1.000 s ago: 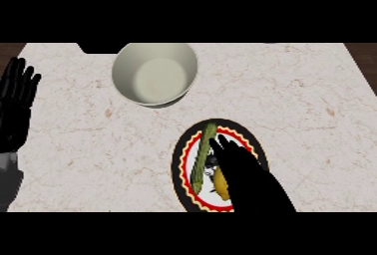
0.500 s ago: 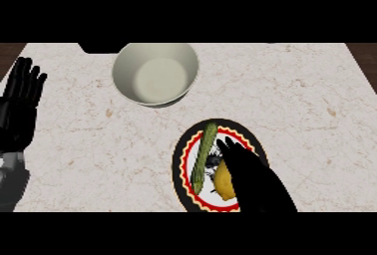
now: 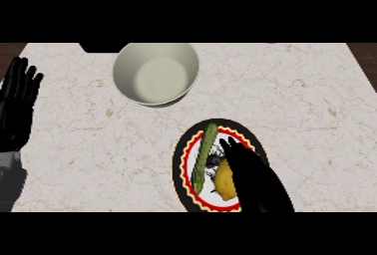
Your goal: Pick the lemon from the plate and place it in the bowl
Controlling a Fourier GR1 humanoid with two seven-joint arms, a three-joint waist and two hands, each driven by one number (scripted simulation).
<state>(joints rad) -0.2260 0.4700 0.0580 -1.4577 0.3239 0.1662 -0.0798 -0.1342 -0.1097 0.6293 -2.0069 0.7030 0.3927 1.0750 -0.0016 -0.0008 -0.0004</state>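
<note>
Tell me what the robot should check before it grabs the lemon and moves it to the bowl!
1. Yellow lemon on the round black-rimmed plate: ok, it lies at the plate's lower part.
2. Right hand over the lemon: ok, it covers the lemon's right side.
3. Fingers curled round the lemon: not ok, they look straight.
4. Long green vegetable out of the way: cannot tell, it lies close on the lemon's left.
5. Round cream bowl ready: ok, upright with nothing inside.
6. Left hand clear of the path: ok, open at the counter's left edge.
</note>
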